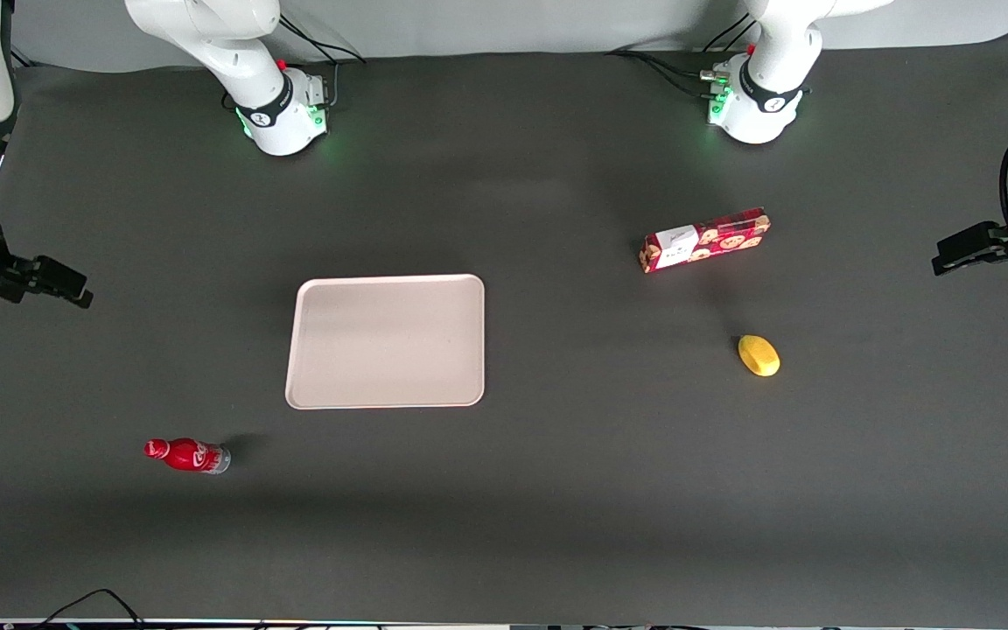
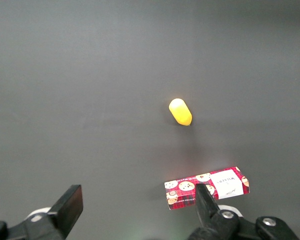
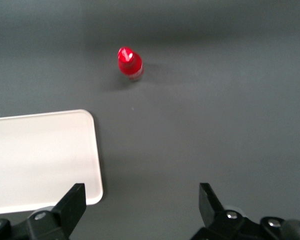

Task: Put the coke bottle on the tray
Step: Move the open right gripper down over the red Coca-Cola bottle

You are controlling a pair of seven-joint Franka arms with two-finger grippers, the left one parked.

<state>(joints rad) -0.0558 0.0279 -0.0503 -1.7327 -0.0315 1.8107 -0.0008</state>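
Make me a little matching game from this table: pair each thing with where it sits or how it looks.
Things:
1. coke bottle
2. tray
3. cookie box
4. gripper

Descriptions:
A. open, holding nothing, at the working arm's end
B. pale, nothing on it
C. nearest the front camera
D. toward the parked arm's end, beside a yellow object

Pairs: 1-C, 2-B, 3-D, 4-A

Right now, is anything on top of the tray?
Nothing: the tray shows only bare surface, none of it covered. The coke bottle lies on the table, nearer the front camera. The gripper hangs open, off toward the working arm's end.
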